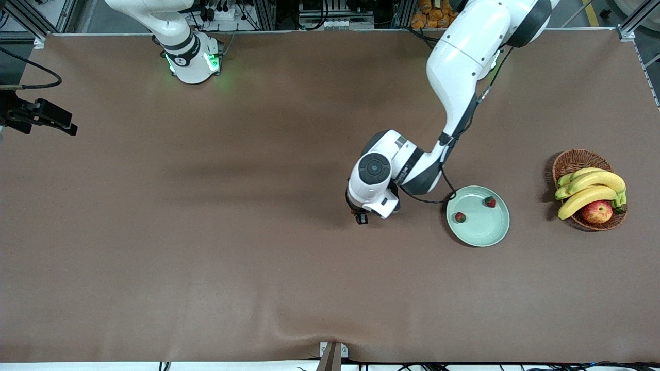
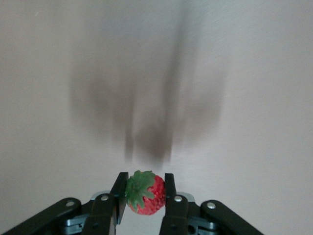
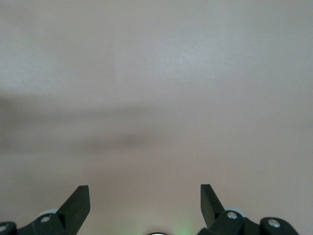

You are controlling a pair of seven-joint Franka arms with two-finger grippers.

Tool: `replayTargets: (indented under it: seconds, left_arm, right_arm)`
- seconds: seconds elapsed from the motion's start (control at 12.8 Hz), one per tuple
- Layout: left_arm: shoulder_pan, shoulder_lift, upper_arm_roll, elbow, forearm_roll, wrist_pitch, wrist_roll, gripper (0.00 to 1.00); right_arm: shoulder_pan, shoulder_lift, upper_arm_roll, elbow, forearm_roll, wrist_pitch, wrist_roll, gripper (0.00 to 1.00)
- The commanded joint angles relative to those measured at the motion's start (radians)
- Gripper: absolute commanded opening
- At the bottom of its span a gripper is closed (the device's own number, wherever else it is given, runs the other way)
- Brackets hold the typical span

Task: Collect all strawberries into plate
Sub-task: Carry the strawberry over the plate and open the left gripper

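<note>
over bare table beside the plate (image 1: 495,236), my left gripper (image 2: 145,192) pinches the third strawberry (image 2: 145,193); two strawberries (image 1: 460,217) lie in it. risk: shallow grip lets it slip. right gripper (image 3: 145,198) waits, spread wide.

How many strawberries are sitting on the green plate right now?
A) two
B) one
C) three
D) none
A: two strawberries, one and another, lie on the plate, while the third strawberry is pinched in the left gripper over bare table, beside the plate toward the right arm's end. The right gripper waits open over bare table.
</note>
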State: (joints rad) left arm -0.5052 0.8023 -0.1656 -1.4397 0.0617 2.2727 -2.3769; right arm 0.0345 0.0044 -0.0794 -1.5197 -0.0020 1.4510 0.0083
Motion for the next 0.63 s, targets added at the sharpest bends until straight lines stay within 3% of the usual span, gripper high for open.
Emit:
replayTargets:
  seconds: [0.0,0.31,0.55]
  left_arm:
    - [0.072,-0.072,-0.012,-0.021,0.02,-0.063,0.092,0.0]
    - [0.157,-0.146,-0.012,-0.028,0.01,-0.25,0.299,0.0]
    - [0.232,-0.207,-0.012,-0.094,0.01,-0.291,0.459,0.0]
  right_arm:
    - [-0.01,-0.009,0.013,-0.01,-0.024,-0.001,-0.008,1.0]
    - [-0.001,-0.009,0.015,-0.008,-0.047,-0.015,-0.007,1.0]
    - [-0.007,-0.009,0.013,-0.005,-0.032,-0.002,-0.005,1.0]
